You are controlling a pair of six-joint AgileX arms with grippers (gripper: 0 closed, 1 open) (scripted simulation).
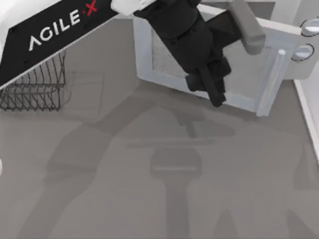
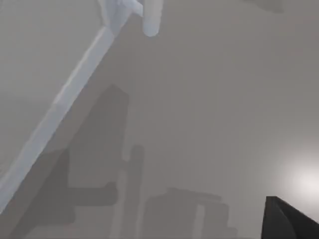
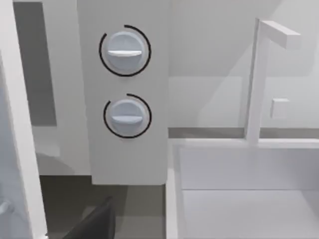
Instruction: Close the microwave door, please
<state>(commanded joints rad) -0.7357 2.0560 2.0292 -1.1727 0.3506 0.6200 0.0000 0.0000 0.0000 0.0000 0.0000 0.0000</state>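
Note:
The microwave door [image 1: 164,59], a white frame around a grey mesh window, stands swung open over the table at the back. Its pale bar handle [image 1: 271,82] runs along the free edge, swung out from the microwave [image 1: 308,74], whose two round knobs [image 1: 310,27] show at the back right. My left gripper [image 1: 212,89], black, reaches from the upper left across the door's face and ends just short of the handle; I cannot tell if it touches. The left wrist view shows the door's edge [image 2: 65,104] and the handle's end [image 2: 151,20]. My right gripper [image 3: 94,221] faces the knob panel [image 3: 127,154].
A dark wire rack [image 1: 35,87] stands at the back left. A white structure [image 1: 311,119] borders the right side; its low walls and post [image 3: 254,79] appear in the right wrist view. Open grey table [image 1: 149,199] lies in front of the door.

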